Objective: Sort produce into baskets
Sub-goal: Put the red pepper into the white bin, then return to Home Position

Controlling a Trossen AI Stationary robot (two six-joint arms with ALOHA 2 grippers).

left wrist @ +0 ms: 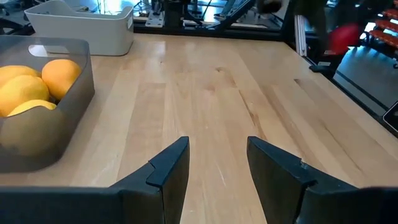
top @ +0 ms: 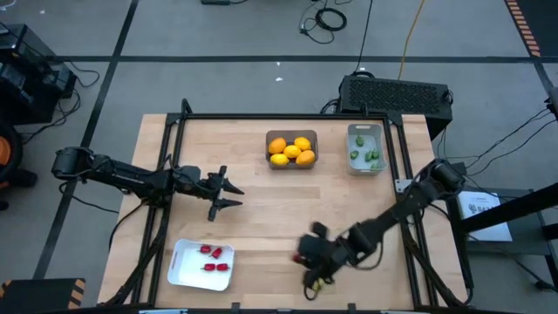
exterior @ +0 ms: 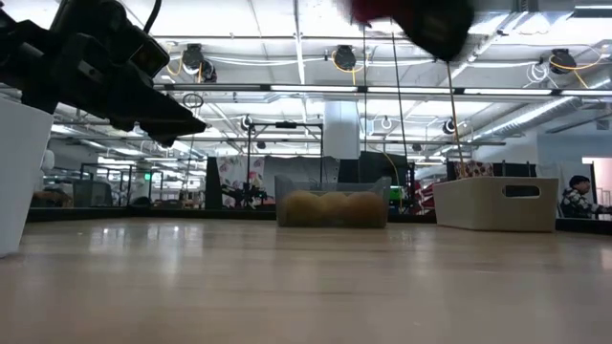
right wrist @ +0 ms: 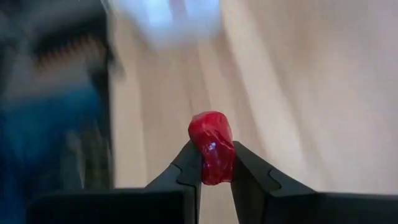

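My right gripper (top: 302, 258) hangs over the table's near middle, shut on a small red produce piece (right wrist: 210, 132). The white tray (top: 179, 270) at the near left holds a few more red pieces (top: 212, 255). The dark grey bin (top: 291, 161) at the far middle holds yellow and orange fruits (top: 291, 149). Beside it, the pale grey bin (top: 366, 166) holds green pieces (top: 370, 157). My left gripper (top: 234, 194) waits open over the table's left part, with nothing between its fingers (left wrist: 171, 165). My right gripper pinches the red piece between its two fingers, on the piece's lower sides (right wrist: 216, 165). The piece's rounded end sticks out past the fingertips (right wrist: 189, 163). The fingers slant downward and the piece is lifted clear of the table.
Bare wood lies between the tray and the two bins. A black frame rail (top: 279, 117) runs along the table's far edge, with posts at the sides. The low view shows the dark grey bin (exterior: 332, 205), the pale grey bin (exterior: 497, 203) and the tray's wall (exterior: 19, 172).
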